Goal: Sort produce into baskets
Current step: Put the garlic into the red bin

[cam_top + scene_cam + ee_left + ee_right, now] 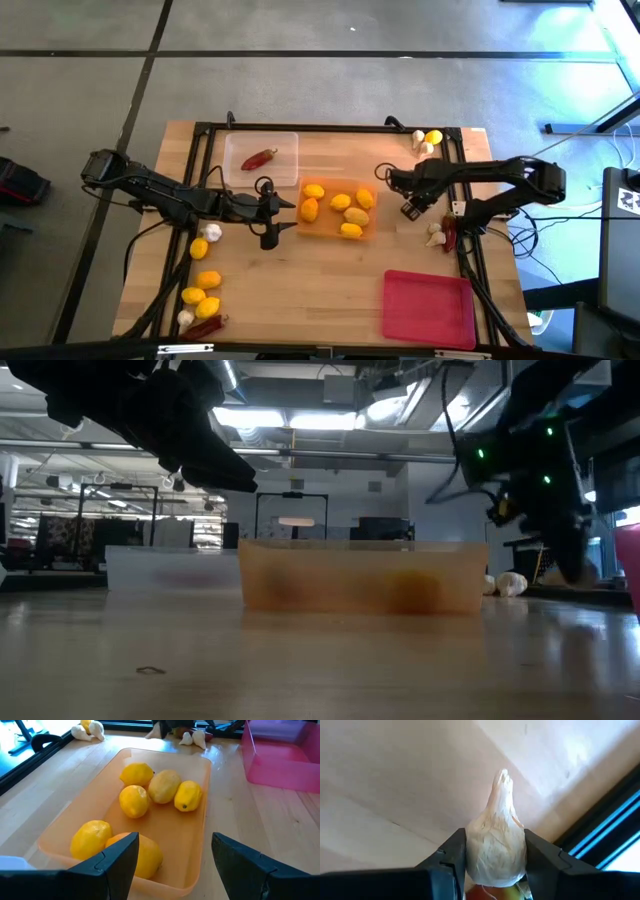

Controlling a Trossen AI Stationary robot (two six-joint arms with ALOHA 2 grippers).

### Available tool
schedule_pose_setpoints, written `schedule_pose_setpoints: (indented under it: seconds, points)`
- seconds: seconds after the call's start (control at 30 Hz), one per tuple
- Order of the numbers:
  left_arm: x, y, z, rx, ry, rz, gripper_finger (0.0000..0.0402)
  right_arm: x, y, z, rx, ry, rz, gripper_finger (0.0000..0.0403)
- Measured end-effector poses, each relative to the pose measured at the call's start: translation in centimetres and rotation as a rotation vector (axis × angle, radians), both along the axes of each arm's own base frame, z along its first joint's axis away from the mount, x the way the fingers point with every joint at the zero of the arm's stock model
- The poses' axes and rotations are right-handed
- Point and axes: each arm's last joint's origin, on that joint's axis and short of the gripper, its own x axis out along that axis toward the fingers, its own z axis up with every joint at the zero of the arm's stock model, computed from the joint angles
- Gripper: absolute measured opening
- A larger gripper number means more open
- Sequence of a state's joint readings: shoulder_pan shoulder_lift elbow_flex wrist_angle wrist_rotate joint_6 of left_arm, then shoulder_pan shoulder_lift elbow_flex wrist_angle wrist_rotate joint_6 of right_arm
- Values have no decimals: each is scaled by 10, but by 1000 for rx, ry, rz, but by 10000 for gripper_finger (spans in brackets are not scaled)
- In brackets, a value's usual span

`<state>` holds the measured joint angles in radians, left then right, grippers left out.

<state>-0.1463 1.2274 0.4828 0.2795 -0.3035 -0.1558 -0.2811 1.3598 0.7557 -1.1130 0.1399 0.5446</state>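
Three trays: clear plastic tray (262, 160), orange plastic tray (362, 222), red-pink plastic tray (428, 307) are sitting on the wooden table (300, 290).
Right hand (495, 862): pinching a whitish papery garlic bulb (496, 845); lifting straight up seems wise.
Left hand (172, 857): hovering wide, empty, over yellow lemons (160, 790).

Robotics lab, wooden table (300, 280), grey concrete floor (300, 85); ceiling strip lights (290, 418) (open-plan hall)

Orange tray (336, 232) as landmark: left gripper (281, 215) blocks its left end, jaws apart. Six lemons (162, 786) crowd its floor; bare patch in the middle. Open tabletop between it and the red-pink tray (428, 308). Right gripper (412, 205), clamping a garlic bulb (496, 845), hangs off its right end.
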Motion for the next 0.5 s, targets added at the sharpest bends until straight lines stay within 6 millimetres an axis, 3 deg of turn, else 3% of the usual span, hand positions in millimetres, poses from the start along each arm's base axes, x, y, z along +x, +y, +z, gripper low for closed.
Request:
schedule_pose_setpoints:
  seconds: [0.23,0.5]
  points:
    - [0,-2,0,4,-1,-9,246,20,21,45,-54,-204,74,142]
    - [0,-2,0,3,-1,-8,246,34,70,78,-36,-364,188,145]
